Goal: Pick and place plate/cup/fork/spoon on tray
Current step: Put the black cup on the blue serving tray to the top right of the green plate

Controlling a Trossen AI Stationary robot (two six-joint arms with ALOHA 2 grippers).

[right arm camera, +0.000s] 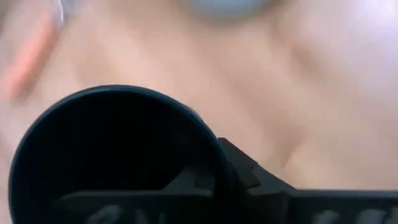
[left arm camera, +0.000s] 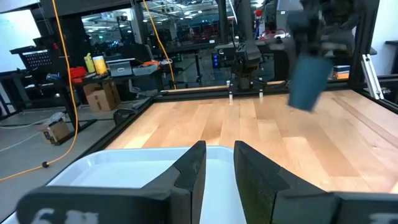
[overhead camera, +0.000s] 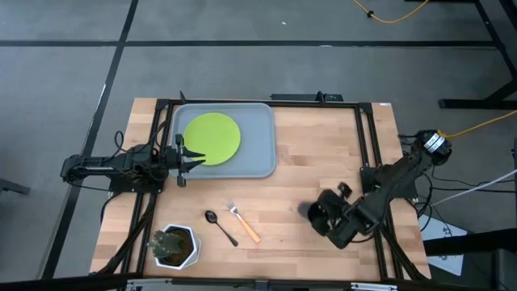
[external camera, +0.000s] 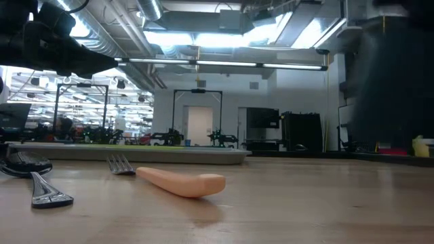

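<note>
Cup (right arm camera: 112, 155) gripped in right gripper (overhead camera: 323, 217), fingers closed on it, above table (overhead camera: 323, 153) right-front, well apart from tray (overhead camera: 258, 137). Plate (overhead camera: 212, 137) on tray. Fork (overhead camera: 242, 221), spoon (overhead camera: 220, 226) side by side on table near front. Left gripper (overhead camera: 187, 156) at tray's left edge, fingers (left arm camera: 186, 180) slightly apart, holding nothing.

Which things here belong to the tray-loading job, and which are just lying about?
Part of the job:
tray
plate, already on the tray
cup, held by the right gripper
fork, on the table
spoon, on the table beside the fork
left gripper, at the tray's edge

Just lying about:
potted plant
</note>
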